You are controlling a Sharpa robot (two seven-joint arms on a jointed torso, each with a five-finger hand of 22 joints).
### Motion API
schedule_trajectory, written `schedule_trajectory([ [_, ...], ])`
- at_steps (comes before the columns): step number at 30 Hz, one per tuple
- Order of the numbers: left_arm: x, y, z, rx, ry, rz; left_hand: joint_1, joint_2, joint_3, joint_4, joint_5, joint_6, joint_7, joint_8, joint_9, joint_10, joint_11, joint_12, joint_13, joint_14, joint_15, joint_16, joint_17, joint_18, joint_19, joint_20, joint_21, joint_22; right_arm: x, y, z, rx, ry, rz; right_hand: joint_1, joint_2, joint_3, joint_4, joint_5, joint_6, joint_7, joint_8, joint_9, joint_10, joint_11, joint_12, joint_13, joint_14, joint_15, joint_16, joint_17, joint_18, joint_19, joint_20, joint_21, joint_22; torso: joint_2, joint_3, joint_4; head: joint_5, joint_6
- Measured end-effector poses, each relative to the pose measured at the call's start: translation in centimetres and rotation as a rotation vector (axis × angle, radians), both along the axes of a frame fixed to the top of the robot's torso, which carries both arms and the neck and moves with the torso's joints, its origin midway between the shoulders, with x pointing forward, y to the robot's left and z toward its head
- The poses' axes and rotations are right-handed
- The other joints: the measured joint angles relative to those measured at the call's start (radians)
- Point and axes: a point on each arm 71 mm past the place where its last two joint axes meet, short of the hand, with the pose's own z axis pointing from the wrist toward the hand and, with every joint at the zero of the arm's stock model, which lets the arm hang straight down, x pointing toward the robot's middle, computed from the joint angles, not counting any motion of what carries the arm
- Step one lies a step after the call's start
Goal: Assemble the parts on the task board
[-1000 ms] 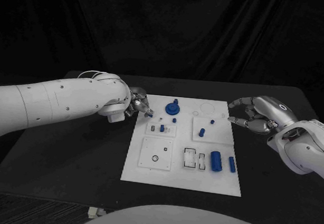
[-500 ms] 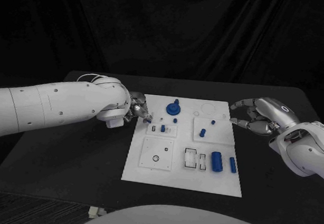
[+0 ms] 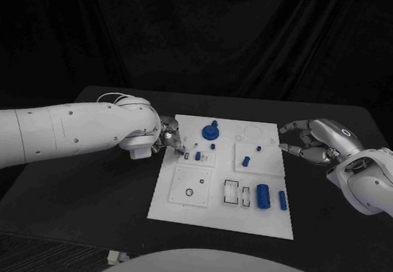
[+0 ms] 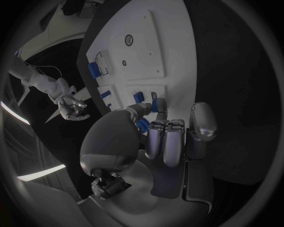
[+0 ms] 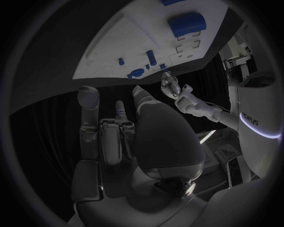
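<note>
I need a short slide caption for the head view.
Left hand pinches a small blue part at the task board.

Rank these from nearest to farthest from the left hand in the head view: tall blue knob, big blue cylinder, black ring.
From the left hand:
1. Tall blue knob, far end of the board.
2. Black ring, near-left panel.
3. Big blue cylinder, near-right area.

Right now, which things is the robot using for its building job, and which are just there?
For the job:
task board
small blue part the left hand pinches
blue knob part
big blue cylinder
smaller blue cylinder
right hand, holding nothing

Just there:
black table
dark curtain
</note>
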Motion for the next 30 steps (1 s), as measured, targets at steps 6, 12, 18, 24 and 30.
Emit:
schedule_trajectory([
  [6, -0.2, -0.3, -0.4, 0.002, 0.013, -0.009, -0.002, -0.001, 0.0, 0.0, -0.002, 0.0, 0.0, 0.0, -0.002, 0.0, 0.0, 0.0, 0.0, 0.0, 0.0, 0.0, 0.0, 0.0, 0.0, 0.0, 0.0, 0.0, 0.0, 0.0, 0.0, 0.0, 0.0, 0.0, 0.0, 0.0, 0.0, 0.0, 0.0, 0.0, 0.0, 0.0, 0.0, 0.0, 0.0, 0.0, 0.0, 0.0, 0.0, 0.0, 0.0, 0.0, 0.0, 0.0, 0.0, 0.0, 0.001, -0.0006, 0.0005, -0.003, 0.0],
  [12, -0.3, -0.5, -0.6, 0.001, 0.016, -0.012, -0.002, -0.001, 0.0, 0.0, -0.002, 0.002, 0.002, -0.004, -0.002, 0.0, 0.0, 0.0, 0.0, 0.0, 0.0, 0.0, 0.0, 0.0, 0.0, 0.0, 0.0, 0.0, 0.0, 0.0, 0.0, 0.0, 0.001, 0.001, 0.0, 0.0, 0.0, 0.0, 0.0, 0.0, 0.0, 0.0, -0.001, 0.0, 0.0, 0.0, 0.0, 0.0, 0.0, 0.0, 0.0, 0.0, 0.0, 0.0, 0.0, 0.0, 0.002, -0.0007, 0.0006, -0.002, 0.0],
  [18, -0.3, -0.9, -0.7, -0.002, 0.016, -0.017, -0.002, -0.001, 0.0, 0.0, -0.002, 0.009, -0.002, -0.004, -0.004, 0.0, 0.0, -0.002, 0.0, 0.0, 0.0, 0.0, 0.0, 0.0, 0.0, 0.0, 0.0, 0.0, 0.0, 0.1, 0.0, 0.001, 0.001, 0.001, 0.0, 0.0, 0.0, 0.0, 0.0, 0.0, 0.0, 0.0, -0.001, 0.0, 0.0, 0.0, 0.0, 0.0, 0.0, 0.0, 0.0, 0.0, 0.0, 0.0, 0.0, 0.0, 0.003, -0.0014, 0.0006, 0.001, 0.0],
  [24, -0.2, -1.1, -0.8, -0.007, 0.016, -0.02, -0.002, -0.001, 0.0, 0.0, -0.002, 0.01, -0.002, -0.004, -0.005, 0.0, 0.0, -0.005, 0.0, 0.0, 0.0, 0.0, 0.0, 0.0, 0.0, 0.0, 0.0, 0.0, 0.0, 0.1, -0.1, 0.001, 0.002, 0.001, 0.0, 0.0, 0.0, 0.0, 0.0, 0.0, 0.0, 0.0, -0.001, 0.0, 0.0, 0.0, 0.0, 0.0, 0.0, 0.0, 0.0, 0.0, 0.0, 0.0, 0.0, 0.0, 0.003, -0.0018, 0.0011, -0.002, 0.0],
  [30, -0.2, -1.2, -0.9, -0.013, 0.011, -0.019, -0.002, -0.001, 0.0, 0.0, -0.002, 0.014, -0.004, -0.008, -0.006, 0.0, 0.0, -0.005, 0.0, 0.0, 0.0, 0.0, 0.0, 0.0, 0.0, 0.0, 0.0, 0.001, -0.1, 0.0, -0.1, 0.0, 0.002, -0.001, 0.0, 0.0, 0.0, 0.0, 0.0, 0.0, 0.0, 0.0, -0.001, 0.0, 0.0, 0.0, 0.0, 0.0, 0.0, 0.0, 0.0, 0.0, 0.0, 0.0, 0.0, 0.0, 0.003, -0.0015, 0.0018, -0.005, 0.0],
])
